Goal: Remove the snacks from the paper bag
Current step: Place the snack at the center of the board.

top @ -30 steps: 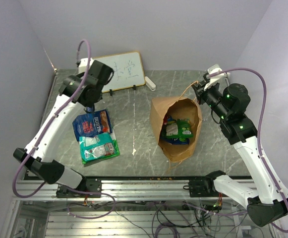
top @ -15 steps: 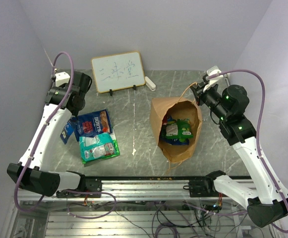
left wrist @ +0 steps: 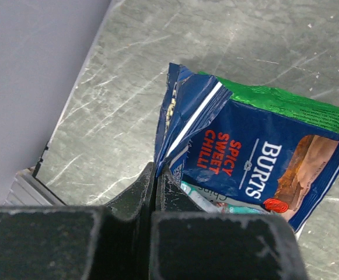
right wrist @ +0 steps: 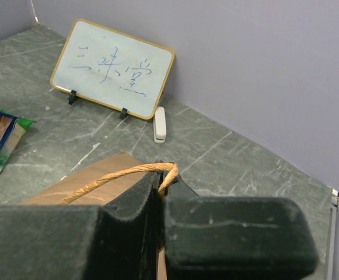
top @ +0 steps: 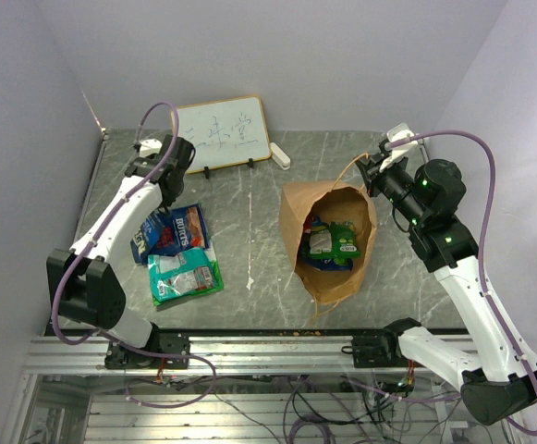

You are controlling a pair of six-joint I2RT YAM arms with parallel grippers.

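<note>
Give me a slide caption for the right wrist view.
Right gripper shut on the twisted handle of the paper bag; whiteboard stands beyond.

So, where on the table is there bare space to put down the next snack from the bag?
Free: the strip between the blue packet and the paper bag, and the stretch in front of the whiteboard. Crowded: the left side, where the blue packet and the green packet overlap.

Grey marbled table carries paper bag, blue packet, green packet, whiteboard and white block
</note>
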